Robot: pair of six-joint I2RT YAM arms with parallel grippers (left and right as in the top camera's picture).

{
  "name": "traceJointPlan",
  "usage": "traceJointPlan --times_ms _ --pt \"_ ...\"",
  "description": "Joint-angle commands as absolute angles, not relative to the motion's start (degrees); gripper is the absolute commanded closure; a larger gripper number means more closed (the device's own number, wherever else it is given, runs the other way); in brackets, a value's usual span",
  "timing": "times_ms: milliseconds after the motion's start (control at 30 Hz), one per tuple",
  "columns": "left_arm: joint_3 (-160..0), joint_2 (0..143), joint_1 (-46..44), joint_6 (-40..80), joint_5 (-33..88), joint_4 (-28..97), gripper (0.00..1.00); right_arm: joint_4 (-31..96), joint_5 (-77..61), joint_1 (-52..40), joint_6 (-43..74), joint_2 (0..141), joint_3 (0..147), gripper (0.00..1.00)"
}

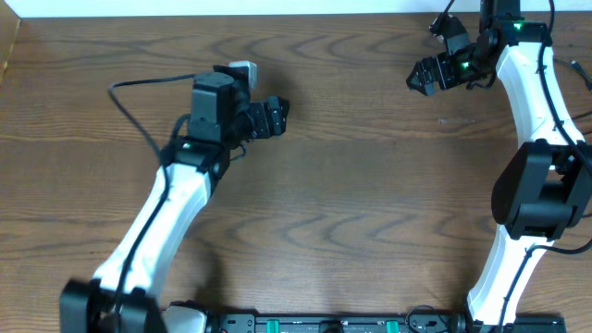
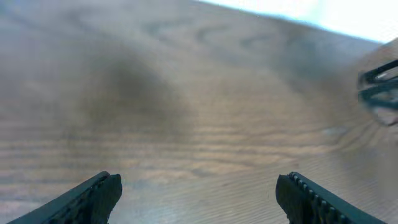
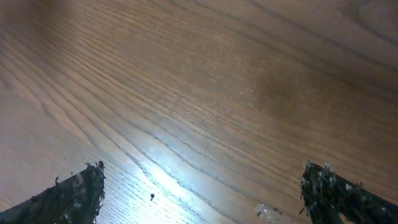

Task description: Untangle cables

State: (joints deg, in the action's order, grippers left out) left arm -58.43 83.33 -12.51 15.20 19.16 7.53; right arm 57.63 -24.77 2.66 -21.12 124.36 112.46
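No tangled cables show in any view. My left gripper (image 1: 277,117) hovers over bare wood left of centre; in the left wrist view its jaws (image 2: 199,186) are wide open with nothing between them. My right gripper (image 1: 422,76) is at the back right; in the right wrist view its jaws (image 3: 202,177) are wide open over bare wood. The right gripper also shows as a dark shape at the right edge of the left wrist view (image 2: 379,87). A thin black lead (image 1: 129,100) loops from the left arm's wrist over the table.
The wooden table (image 1: 351,213) fills the view. Its far edge meets a white strip at the back (image 1: 277,7). A black base rail (image 1: 324,324) runs along the front edge between the two arm mounts.
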Motion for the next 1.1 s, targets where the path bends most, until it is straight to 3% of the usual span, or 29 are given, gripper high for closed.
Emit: traceJointPlan --times_ms 0,367,733,1067 --pt "-59.3 75.6 -12.3 15.1 18.8 7.5 0.16 57.7 -24.9 2.6 -21.5 122.7 113.2 0.01" --pt "-59.2 56.0 -12.3 15.1 18.8 7.5 0.16 57.7 -24.9 2.5 -21.5 122.7 113.2 0.01" --pt "-58.2 49.9 -12.3 15.1 18.8 7.8 0.16 57.7 -24.9 2.6 -21.5 122.7 113.2 0.01" --pt "-44.4 40.4 -12.3 15.1 18.8 7.7 0.16 57.7 -24.9 2.6 -21.5 122.7 113.2 0.01"
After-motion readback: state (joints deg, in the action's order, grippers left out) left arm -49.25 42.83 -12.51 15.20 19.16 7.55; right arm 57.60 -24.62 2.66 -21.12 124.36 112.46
